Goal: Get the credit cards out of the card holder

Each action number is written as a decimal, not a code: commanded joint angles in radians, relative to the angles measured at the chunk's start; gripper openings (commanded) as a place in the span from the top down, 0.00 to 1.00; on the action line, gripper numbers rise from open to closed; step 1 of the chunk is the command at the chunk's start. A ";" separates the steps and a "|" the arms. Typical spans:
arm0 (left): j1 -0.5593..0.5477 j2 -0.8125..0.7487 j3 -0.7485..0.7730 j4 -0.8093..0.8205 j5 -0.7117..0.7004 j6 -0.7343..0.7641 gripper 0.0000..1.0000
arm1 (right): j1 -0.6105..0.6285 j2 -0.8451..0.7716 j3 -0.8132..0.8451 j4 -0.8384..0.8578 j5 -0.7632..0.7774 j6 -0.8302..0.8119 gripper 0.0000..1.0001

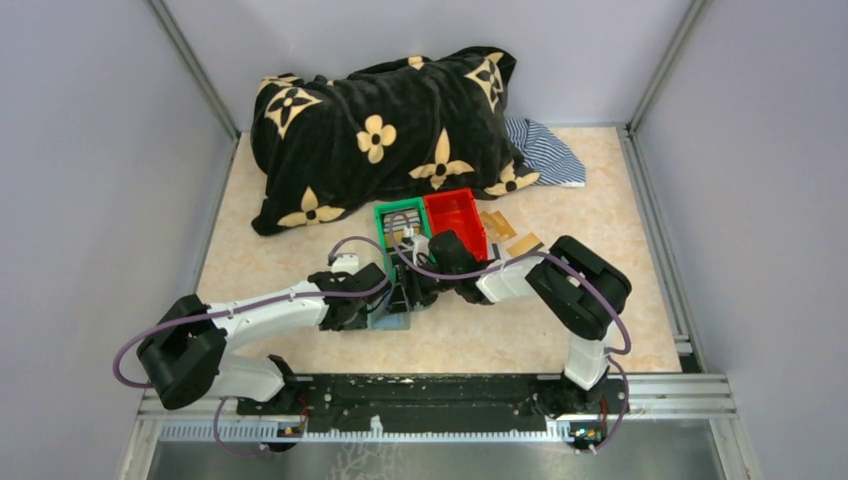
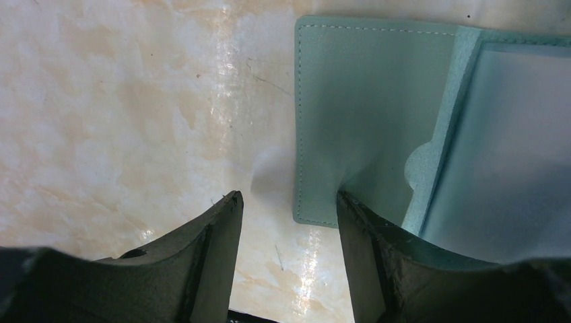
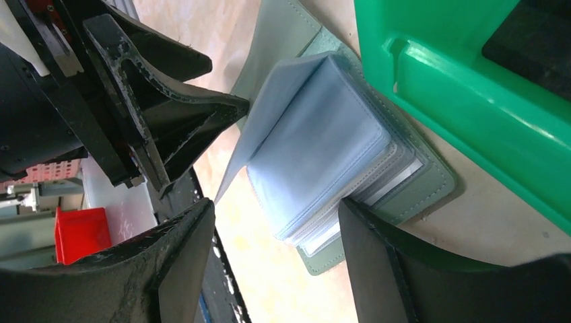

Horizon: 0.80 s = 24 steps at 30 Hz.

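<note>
Grey-green card holder (image 3: 316, 141) open; pocket contents indistinct.

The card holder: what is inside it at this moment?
The open card holder shows a stack of see-through pockets; the top ones look empty. Lower pockets are covered; their contents cannot be seen.

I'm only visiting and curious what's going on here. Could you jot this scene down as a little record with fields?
card holder: open on the table, next to the green bin
clear pockets: fanned up; cannot tell if cards remain inside
left gripper: open, one finger pressing the cover
right gripper: open, over the clear pockets
cards: a few gold ones on the table, right of the red bin
background: black flowered blanket, striped cloth
</note>
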 commanded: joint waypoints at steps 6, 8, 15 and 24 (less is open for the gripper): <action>0.003 0.040 -0.074 0.154 0.115 -0.025 0.38 | 0.045 0.030 0.110 0.091 -0.089 0.030 0.32; 0.003 0.028 -0.077 0.156 0.115 -0.025 0.38 | 0.046 0.032 0.120 0.089 -0.088 0.032 0.32; 0.003 0.023 -0.083 0.170 0.118 -0.020 0.38 | 0.053 0.049 0.117 0.145 -0.116 0.078 0.44; 0.003 0.014 -0.086 0.172 0.117 -0.017 0.38 | 0.062 0.074 0.127 0.143 -0.118 0.079 0.63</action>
